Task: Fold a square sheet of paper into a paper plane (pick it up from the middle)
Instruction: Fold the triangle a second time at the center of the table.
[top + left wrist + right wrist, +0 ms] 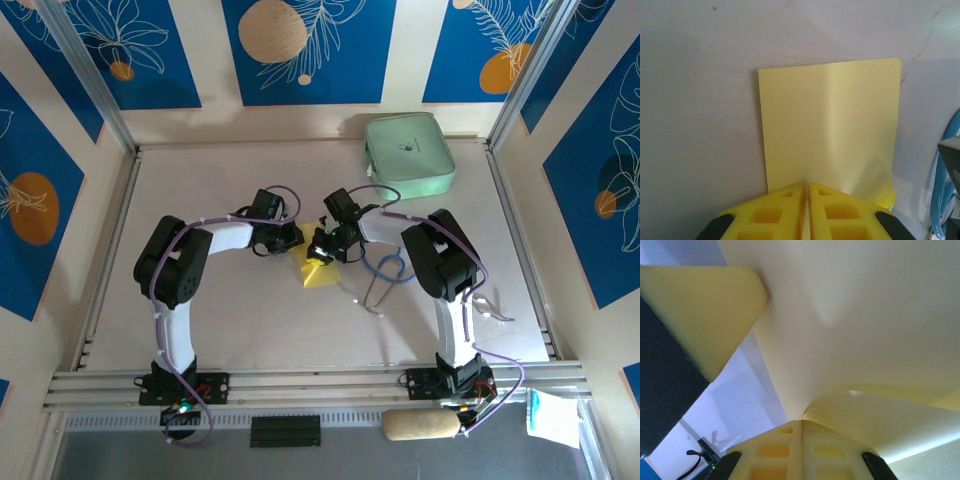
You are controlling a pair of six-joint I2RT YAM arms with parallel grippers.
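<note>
From above, the sheet of paper (318, 273) lies near the middle of the worktop (200, 170), a small yellow shape between the two arms. The left gripper (291, 243) reaches it from the left and the right gripper (326, 252) from the right in this view, so both meet at the paper. At this size I cannot tell how their jaws stand. A blue stethoscope lies just to the right of the paper. A mint-green case (408, 155) sits well apart at the back of the worktop, a little right of centre.

In the left wrist view, the left gripper (806, 207) has its two yellow fingers (765, 215) slightly open with only a narrow gap between them, at the near edge of the sheet of paper (830, 130). The paper stretches away from the fingers as a flat rectangle on the worktop (700, 125), with a soft crease running down its middle and its near right corner lifted a little. The blue stethoscope (945, 175) shows at the right edge.

In the right wrist view, the right gripper (801, 450) is fully closed, its yellow fingers (770, 457) pinching the sheet of paper (855, 340). The paper rises out of the fingertips and spreads wide overhead, with a curled layer bending off to the right. A yellow wedge backed by black (705, 310) stands at the upper left, touching the paper; what it is I cannot tell.
</note>
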